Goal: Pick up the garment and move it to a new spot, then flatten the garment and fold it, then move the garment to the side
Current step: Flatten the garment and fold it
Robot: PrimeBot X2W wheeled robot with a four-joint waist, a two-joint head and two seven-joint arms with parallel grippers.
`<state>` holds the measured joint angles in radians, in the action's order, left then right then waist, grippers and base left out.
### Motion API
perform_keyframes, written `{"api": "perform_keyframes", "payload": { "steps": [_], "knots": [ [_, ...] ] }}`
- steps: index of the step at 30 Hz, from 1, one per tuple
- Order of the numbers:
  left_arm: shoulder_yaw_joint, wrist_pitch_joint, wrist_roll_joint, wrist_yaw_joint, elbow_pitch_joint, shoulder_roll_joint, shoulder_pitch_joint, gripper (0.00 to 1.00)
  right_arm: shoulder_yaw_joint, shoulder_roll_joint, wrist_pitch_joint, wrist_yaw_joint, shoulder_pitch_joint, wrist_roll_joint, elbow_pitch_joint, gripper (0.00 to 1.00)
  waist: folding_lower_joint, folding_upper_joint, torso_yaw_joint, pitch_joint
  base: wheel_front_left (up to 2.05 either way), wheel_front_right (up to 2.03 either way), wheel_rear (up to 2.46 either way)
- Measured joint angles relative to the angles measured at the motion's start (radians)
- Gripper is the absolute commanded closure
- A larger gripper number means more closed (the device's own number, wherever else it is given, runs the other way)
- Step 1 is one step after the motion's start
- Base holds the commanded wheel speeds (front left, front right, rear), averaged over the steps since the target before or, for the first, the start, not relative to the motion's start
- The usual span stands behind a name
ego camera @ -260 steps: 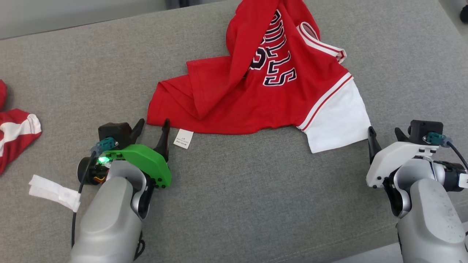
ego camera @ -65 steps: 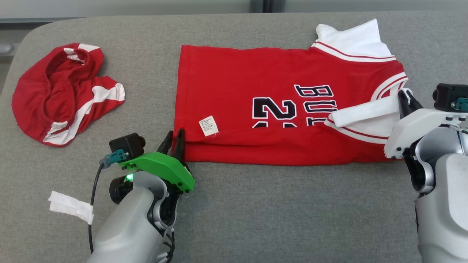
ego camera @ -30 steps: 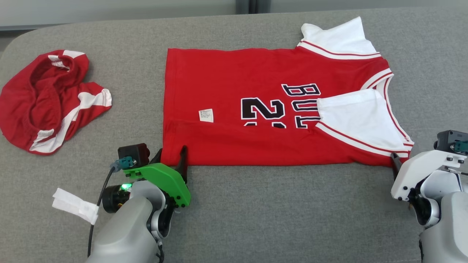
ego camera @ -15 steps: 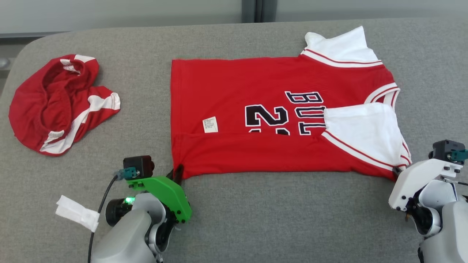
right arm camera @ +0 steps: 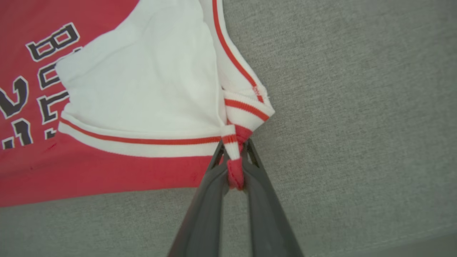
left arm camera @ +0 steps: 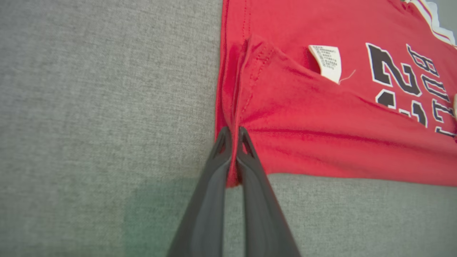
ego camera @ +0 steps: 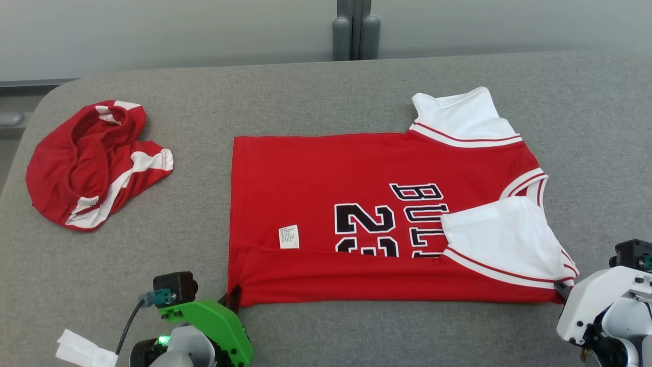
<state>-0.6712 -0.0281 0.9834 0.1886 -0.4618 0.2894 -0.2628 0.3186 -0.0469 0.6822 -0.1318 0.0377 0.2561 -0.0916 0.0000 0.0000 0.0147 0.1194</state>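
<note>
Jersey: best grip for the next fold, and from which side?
Its two near corners, from the robot's side, low along the table: the jersey lies flat, its near edge doubled over there. The left pincer and right pincer are shut on them.

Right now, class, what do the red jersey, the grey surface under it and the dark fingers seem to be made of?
The jersey: soft matt knit cloth, cotton or polyester, I cannot tell; stitched hem, ribbed trim and creases show.
The surface: grey woven upholstery-like fabric, matt; flecked weave visible.
The fingers: smooth dark plastic or rubber, faint sheen, no grain.
</note>
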Motion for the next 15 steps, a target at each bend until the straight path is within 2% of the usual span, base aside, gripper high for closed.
{"api": "perform_keyframes", "payload": {
  "steps": [2, 3, 4, 10, 15],
  "knots": [
    [0.000, -0.016, 0.000, 0.026, 0.041, 0.014, 0.021, 1.00, 0.000, 0.000, 0.010, 0.000, -0.015, 0.010, 0.010, 1.00, 0.0000, 0.0000, 0.002, -0.002, 0.00, 0.00, 0.00],
    [0.003, -0.020, 0.003, 0.037, 0.066, 0.019, 0.031, 0.89, 0.002, 0.000, 0.012, 0.000, -0.020, 0.015, 0.016, 1.00, 0.0000, 0.0000, 0.004, -0.003, 0.00, 0.00, 0.00],
    [0.004, -0.024, 0.004, 0.045, 0.082, 0.023, 0.038, 0.00, 0.003, 0.000, 0.012, 0.000, -0.023, 0.017, 0.020, 0.00, 0.0000, 0.0000, 0.005, -0.003, 0.00, 0.00, 0.00],
    [0.017, -0.028, 0.002, 0.088, 0.160, 0.055, 0.058, 0.00, -0.006, -0.002, 0.027, 0.001, -0.027, 0.007, 0.051, 0.00, 0.0000, 0.0000, 0.007, 0.003, 0.00, 0.00, 0.00],
    [0.017, -0.064, -0.010, 0.094, 0.195, 0.076, 0.005, 0.00, -0.018, -0.002, 0.040, 0.001, 0.067, -0.047, 0.112, 0.00, 0.0000, 0.0000, 0.008, 0.022, 0.00, 0.00, 0.00]
  ]
}}
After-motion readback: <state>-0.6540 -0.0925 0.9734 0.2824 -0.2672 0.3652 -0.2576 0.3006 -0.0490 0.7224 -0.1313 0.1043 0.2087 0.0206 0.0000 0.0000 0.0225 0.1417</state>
